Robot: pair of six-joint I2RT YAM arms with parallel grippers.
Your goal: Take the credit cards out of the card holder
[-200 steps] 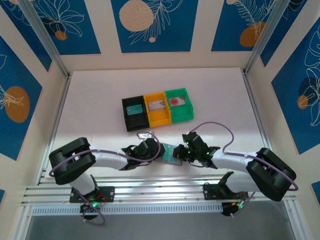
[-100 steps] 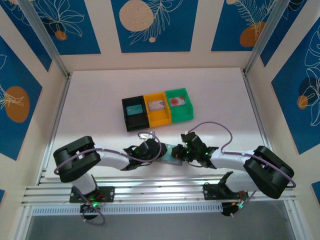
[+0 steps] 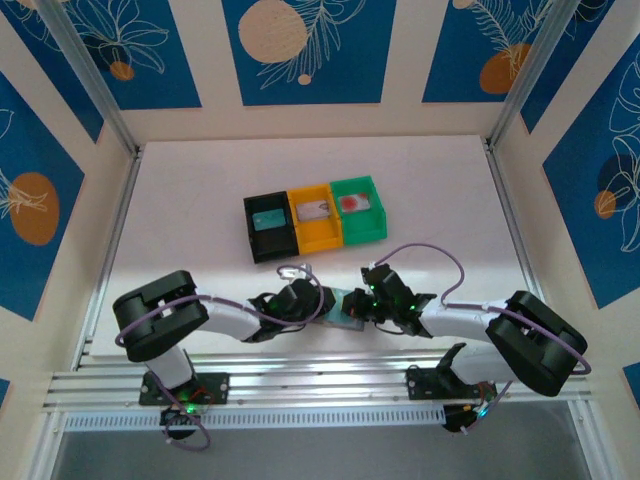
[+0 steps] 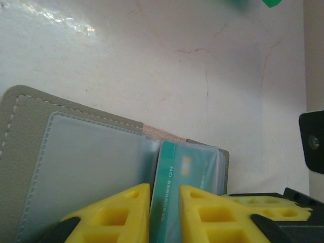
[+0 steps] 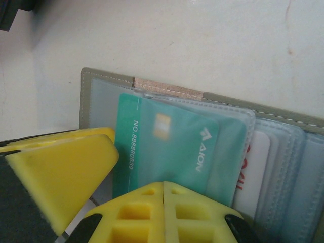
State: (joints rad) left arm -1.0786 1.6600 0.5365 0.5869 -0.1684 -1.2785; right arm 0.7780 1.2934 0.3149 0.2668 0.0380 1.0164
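The grey-taupe card holder lies open near the table's front, between my two grippers. A teal credit card sticks partly out of a clear pocket to the left. My left gripper is tipped down at that card's bare left strip. Its jaws stand narrowly open and the card's face shows in the gap. My right gripper is shut, its tips at the near edge of the same pocket. A white card with red lettering sits in the pocket to the right.
Three small bins stand side by side behind the holder: black, orange and green. Each holds a card, the green one a pale card with a red dot. Open white table lies all around.
The left arm's elbow has edged to the right. Both grippers stay at the card holder, which has not moved.
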